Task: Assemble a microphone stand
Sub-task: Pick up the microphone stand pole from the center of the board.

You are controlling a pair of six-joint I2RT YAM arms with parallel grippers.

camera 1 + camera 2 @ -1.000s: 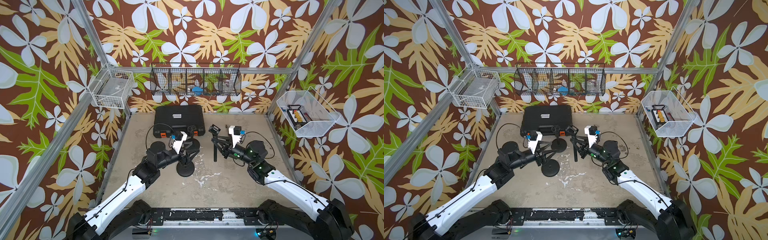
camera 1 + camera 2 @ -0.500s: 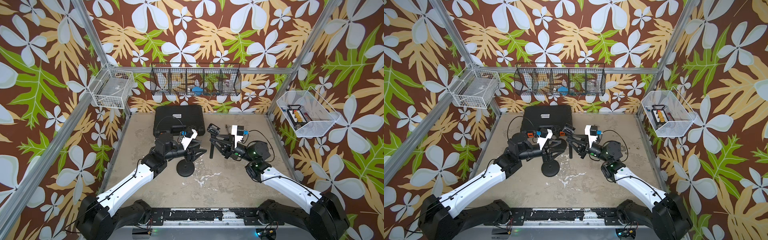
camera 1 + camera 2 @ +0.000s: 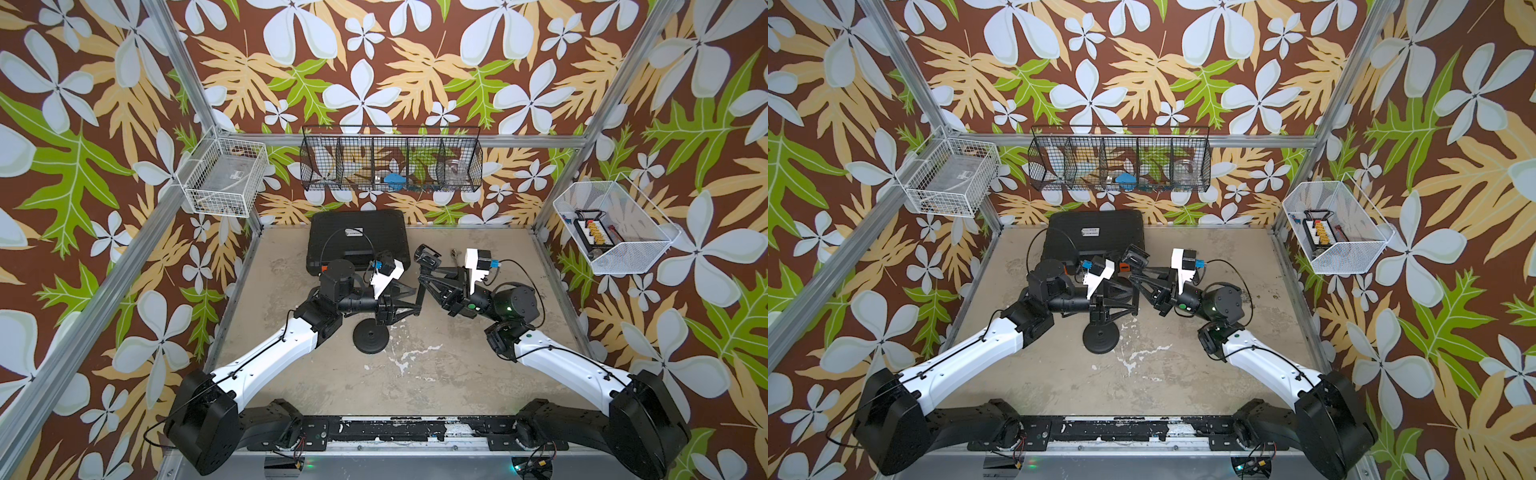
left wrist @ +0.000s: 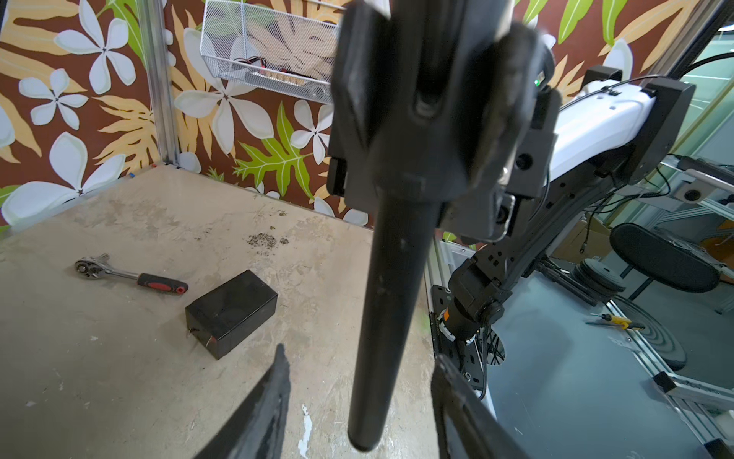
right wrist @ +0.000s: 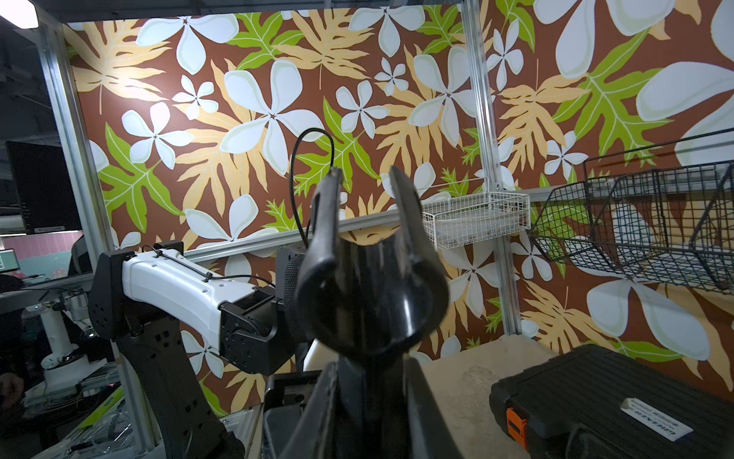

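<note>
One black pole [image 4: 389, 278] with U-shaped clip [image 5: 369, 302], right hand [image 5: 371, 371] clamping it, left hand [image 4: 361, 353] wide.

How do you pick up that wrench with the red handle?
Best take the wrench by its red-and-black handle, coming straight down from above. It lies flat on the table, so only its two long sides are free; set the jaws across the narrow handle, not the wider metal head.

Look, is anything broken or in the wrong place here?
Nothing looks broken. Things are just unassembled: the round base sits apart on the table, while the right end effector holds the pole in the air. A ratchet wrench lies loose on the table too.
</note>
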